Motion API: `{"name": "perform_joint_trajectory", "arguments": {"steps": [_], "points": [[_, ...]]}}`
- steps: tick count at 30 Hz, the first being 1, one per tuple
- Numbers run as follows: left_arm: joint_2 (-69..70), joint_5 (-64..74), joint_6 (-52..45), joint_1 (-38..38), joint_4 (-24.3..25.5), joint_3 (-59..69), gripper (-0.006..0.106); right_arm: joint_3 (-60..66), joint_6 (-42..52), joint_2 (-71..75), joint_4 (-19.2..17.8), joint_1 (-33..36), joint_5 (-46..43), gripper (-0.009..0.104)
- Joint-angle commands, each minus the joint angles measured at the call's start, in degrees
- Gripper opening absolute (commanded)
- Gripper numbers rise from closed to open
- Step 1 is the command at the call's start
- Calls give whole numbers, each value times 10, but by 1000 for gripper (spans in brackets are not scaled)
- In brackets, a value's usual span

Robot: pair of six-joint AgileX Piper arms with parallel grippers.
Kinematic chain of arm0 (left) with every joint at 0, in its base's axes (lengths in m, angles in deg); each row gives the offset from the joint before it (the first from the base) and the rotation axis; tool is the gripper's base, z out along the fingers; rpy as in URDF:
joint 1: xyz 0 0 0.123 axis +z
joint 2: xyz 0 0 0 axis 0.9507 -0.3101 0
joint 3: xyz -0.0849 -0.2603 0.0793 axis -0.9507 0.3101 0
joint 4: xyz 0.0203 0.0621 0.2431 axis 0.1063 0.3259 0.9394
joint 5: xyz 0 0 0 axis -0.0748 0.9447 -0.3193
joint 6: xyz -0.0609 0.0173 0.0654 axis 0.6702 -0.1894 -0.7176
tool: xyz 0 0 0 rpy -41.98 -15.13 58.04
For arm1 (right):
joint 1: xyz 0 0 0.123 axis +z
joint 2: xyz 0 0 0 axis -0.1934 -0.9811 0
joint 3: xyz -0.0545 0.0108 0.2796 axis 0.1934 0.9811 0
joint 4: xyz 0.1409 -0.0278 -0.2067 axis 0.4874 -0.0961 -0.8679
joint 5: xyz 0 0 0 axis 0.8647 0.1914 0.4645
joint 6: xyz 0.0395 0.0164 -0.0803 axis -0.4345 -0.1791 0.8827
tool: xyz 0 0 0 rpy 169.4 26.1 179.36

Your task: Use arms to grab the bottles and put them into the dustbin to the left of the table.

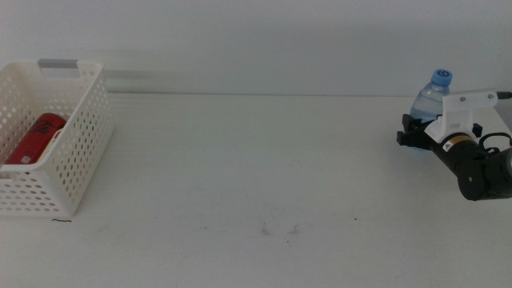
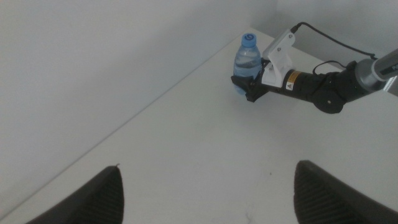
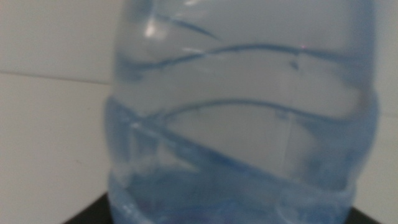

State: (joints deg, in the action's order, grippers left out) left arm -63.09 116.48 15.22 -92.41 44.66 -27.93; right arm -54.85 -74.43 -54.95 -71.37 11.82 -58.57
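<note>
On the large plain white table (image 1: 256, 184), the white perforated plastic dustbin (image 1: 80, 152) at far left holds a slim red can (image 1: 34, 138) lying tilted, while at far right the small clear blue-capped water bottle (image 1: 432, 94) stands upright, clamped by the right gripper (image 1: 413, 133); the left gripper (image 2: 205, 193) hangs open.

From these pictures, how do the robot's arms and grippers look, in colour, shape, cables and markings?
The right arm is black and tubular, with a white boxy wrist housing, a small yellowish label behind it and a thin black cable looping off. The right gripper has short black jaws. Of the left gripper only two dark, rounded jaws with a matte surface show.
</note>
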Motion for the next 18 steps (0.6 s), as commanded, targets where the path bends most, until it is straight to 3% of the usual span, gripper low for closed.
{"name": "perform_joint_trajectory", "arguments": {"steps": [1,2,13,18], "points": [[3,-15,1,-1,0,1,94,-13,6,2,-6,8,-7,23],[3,-19,1,-1,0,1,94,-13,5,5,-8,15,-8,-3],[3,-38,1,-1,0,1,94,-152,-14,-2,-9,229,89,-3],[3,-38,1,-1,0,1,94,-242,-34,-62,-9,281,115,-3]]}}
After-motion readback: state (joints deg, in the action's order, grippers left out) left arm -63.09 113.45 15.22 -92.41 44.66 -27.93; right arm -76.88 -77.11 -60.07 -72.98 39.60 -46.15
